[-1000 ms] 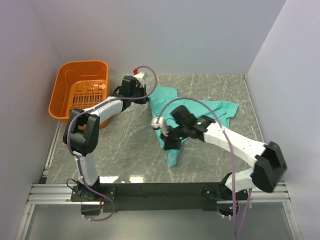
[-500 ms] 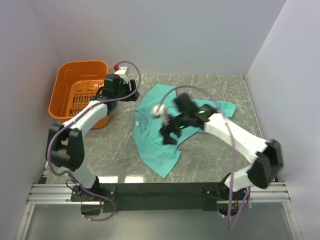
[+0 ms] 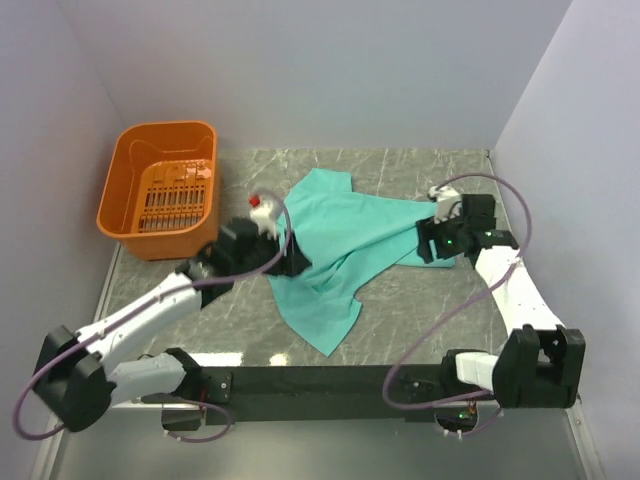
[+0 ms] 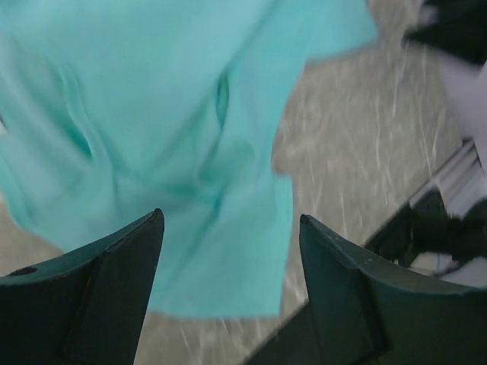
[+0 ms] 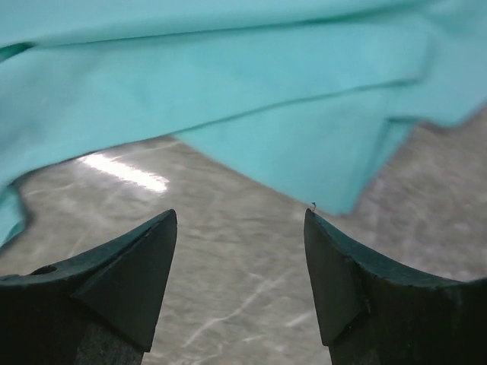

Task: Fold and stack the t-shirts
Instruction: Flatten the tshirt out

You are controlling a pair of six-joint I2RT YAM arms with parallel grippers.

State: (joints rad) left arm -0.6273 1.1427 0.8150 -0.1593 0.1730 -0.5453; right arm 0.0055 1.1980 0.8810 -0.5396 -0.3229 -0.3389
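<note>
There's the teal t-shirt [image 3: 340, 245], lying loose and rumpled on the grey marbled table [image 3: 420, 310], right about the middle of the overhead frame; not folded, folks, one lobe reaching toward the upper centre, a pointed corner trailing to the lower centre, and a long stretch running out to the right; creases all through it; now the left gripper [image 3: 292, 262] sits at the shirt's left edge, just left of centre in the overhead shot, and from up there I can't tell whether it touches the cloth; its own wrist camera settles the fingers, though: the left gripper [image 4: 228, 228] has its two dark fingers spread wide with nothing between them, the t-shirt [image 4: 152, 114] blurred and filling the upper left of that frame, bare table showing at the right; over on the right side of the overhead frame, the right gripper [image 3: 425, 243] is moving over the shirt's right-hand end; its wrist view shows the right gripper [image 5: 240, 217] parted too, empty, low over the table, with the t-shirt [image 5: 228, 84] layered across the top of that frame just beyond the tips; and off in the upper left of the overhead frame, the orange basket [image 3: 168, 128] stands on the table, well apart from the shirt.
</note>
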